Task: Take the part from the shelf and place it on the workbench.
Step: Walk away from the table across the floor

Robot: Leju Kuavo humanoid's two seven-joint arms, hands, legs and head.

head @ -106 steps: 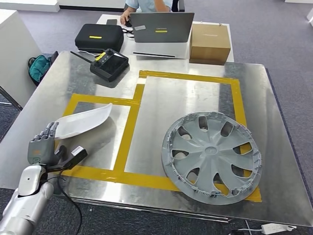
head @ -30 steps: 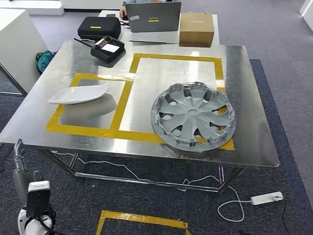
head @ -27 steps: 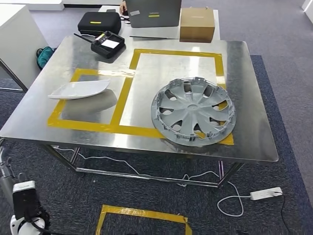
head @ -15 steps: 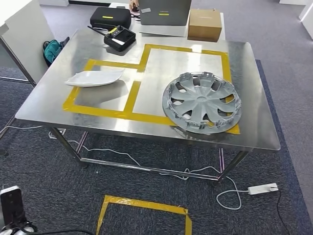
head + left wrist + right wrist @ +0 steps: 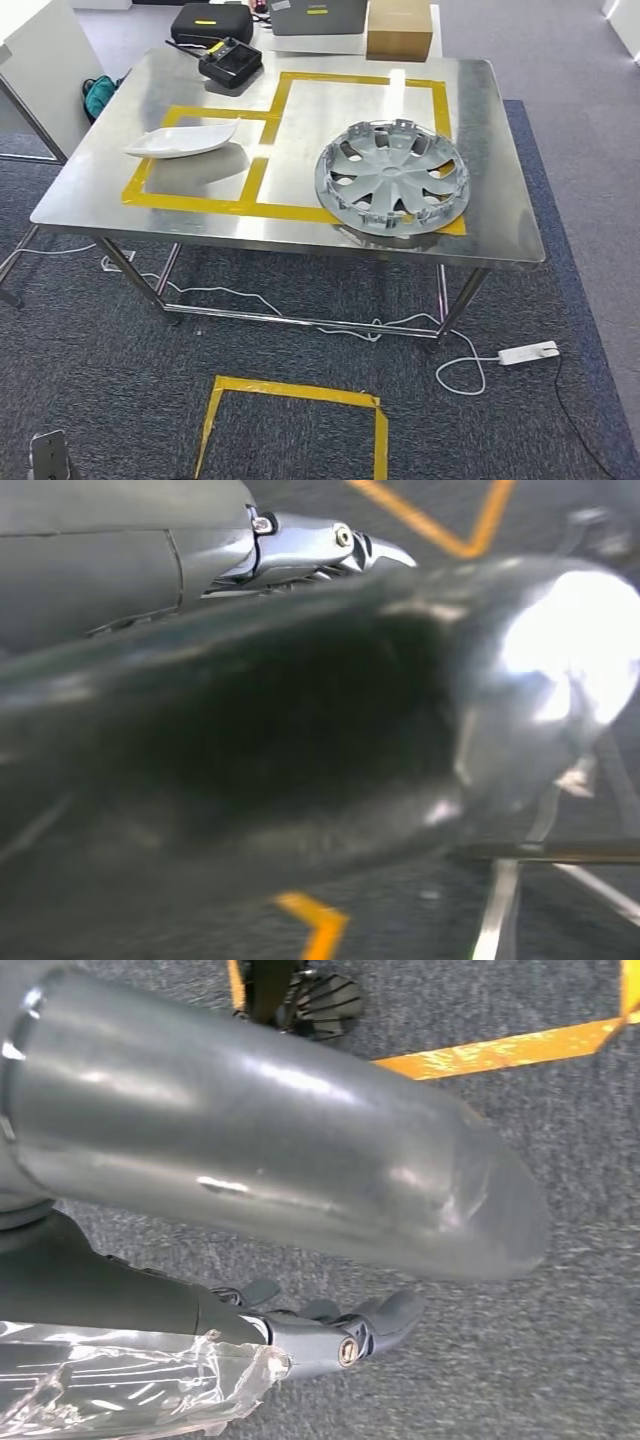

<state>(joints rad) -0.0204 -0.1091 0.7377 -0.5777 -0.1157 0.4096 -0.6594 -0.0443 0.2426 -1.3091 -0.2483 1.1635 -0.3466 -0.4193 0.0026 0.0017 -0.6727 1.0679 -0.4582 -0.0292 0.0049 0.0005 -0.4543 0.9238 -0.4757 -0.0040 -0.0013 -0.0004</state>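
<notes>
1. The right hand is hanging low over the grey carpet, its fingers lying loosely extended and apart, and it is holding nothing.
2. The left hand is showing little more than a blurred grey cover and a fingertip, so I cannot tell whether it is spread or curled.
3. The thin white curved plastic shell is lying on the bare steel workbench, inside the smaller box of yellow tape.
4. The round grey plastic wheel cover is resting in the larger taped box, its near edge overlapping the tape line.
5. Both parts are sitting well apart from the robot, which is standing back from the bench near a yellow tape outline on the floor.
6. Judging from this layout, the placing step is looking finished for these two parts.
7. The white shell is probably light, glossy and a little flexible, so it is asking for a gentle hold across its broad end rather than at the thin tip.
8. The wheel cover is likely stiff but wide and awkward, with fragile clips around its rim. Taking it by a spoke opening or the outer rim seems safest.
9. A black handheld controller and a brown cardboard box are sitting at the far side.
</notes>
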